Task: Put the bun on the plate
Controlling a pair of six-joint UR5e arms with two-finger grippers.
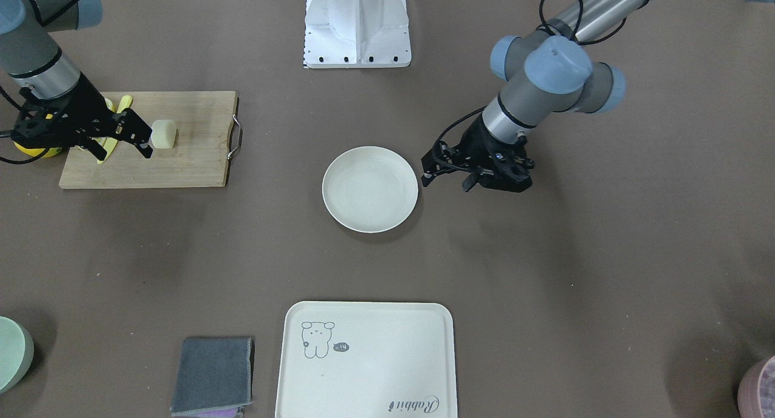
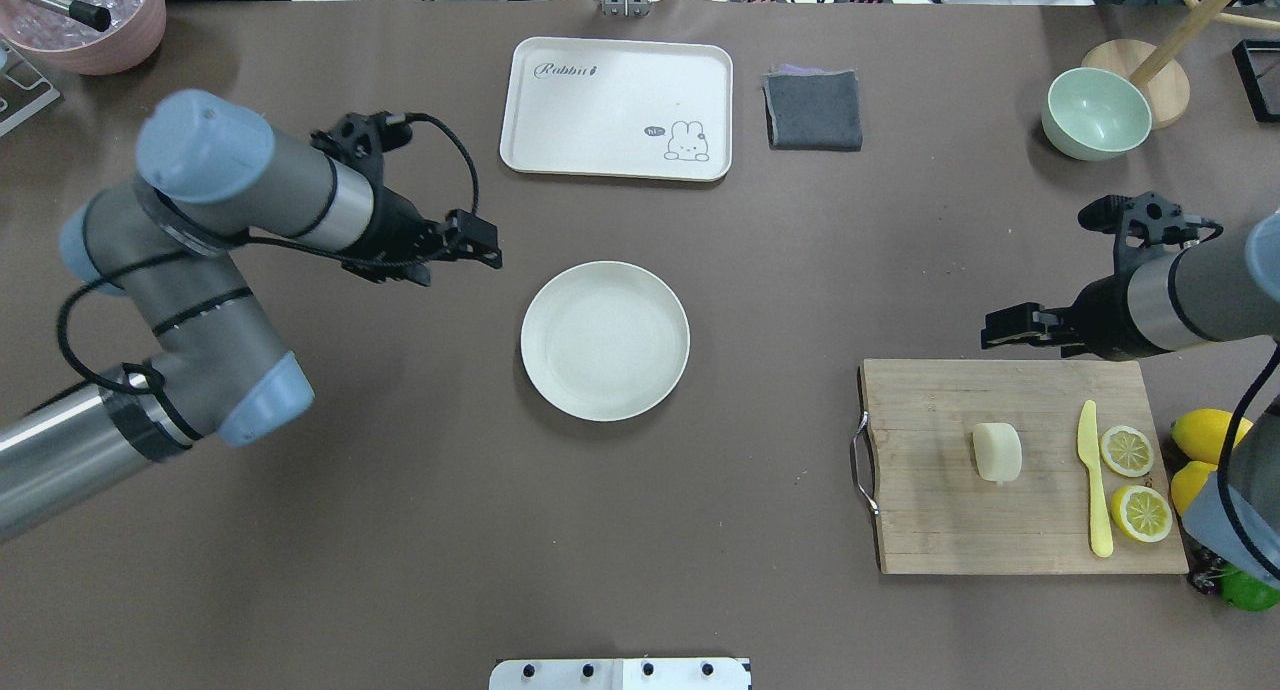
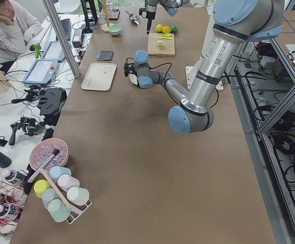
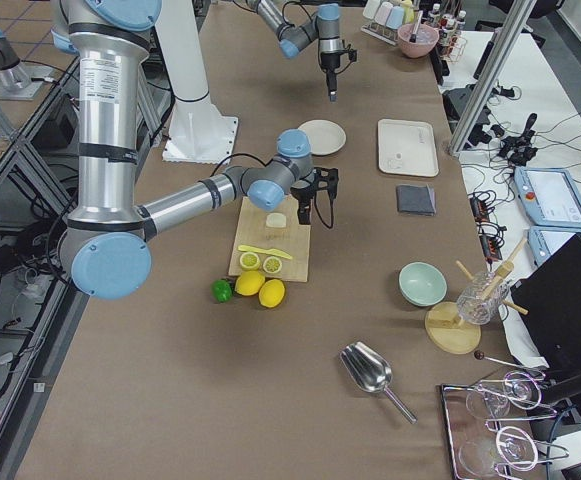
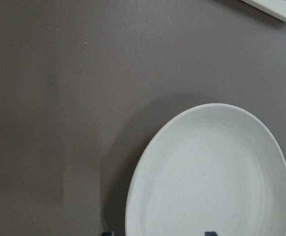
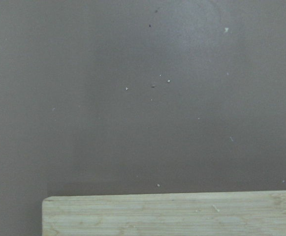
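In the overhead view, the small pale cream bun (image 2: 997,452) lies on the rectangular wooden cutting board (image 2: 930,510), well apart from the round off-white plate (image 2: 604,340), toward its 4 o'clock. The right gripper (image 1: 146,144) hovers at the bun's 12 o'clock over the board's far edge, fingers parted and gripping nothing. The left gripper (image 1: 447,184) hangs at the plate's 10 o'clock, likewise spread and empty.

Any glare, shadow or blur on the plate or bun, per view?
Overhead: plate and bun sharp, evenly lit, no glare. Left wrist: plate slightly soft, dark shadow along its left rim. Right wrist: cutting board edge mildly blurred.
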